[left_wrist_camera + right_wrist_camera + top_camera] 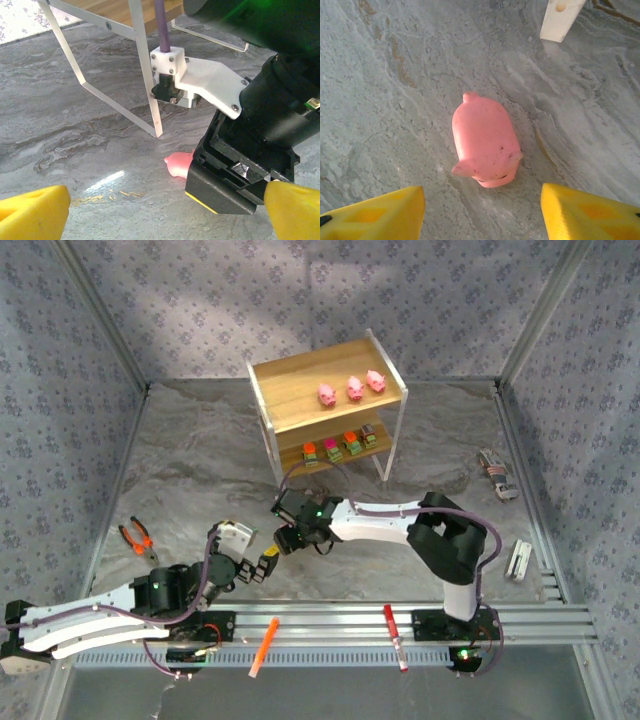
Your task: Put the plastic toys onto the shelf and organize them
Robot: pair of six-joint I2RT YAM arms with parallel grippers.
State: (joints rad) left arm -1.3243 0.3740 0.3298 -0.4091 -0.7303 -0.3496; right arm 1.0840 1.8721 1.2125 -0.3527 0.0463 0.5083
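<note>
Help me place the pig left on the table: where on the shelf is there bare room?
On the shelf, the top board's left half is bare, between its left edge and the row of three pigs. The lower board is crowded: four blocks fill most of what shows, leaving a small gap at their left.

place: robot lab cell | shown by: cloth walls (60, 390), aluminium frame (545, 310)
</note>
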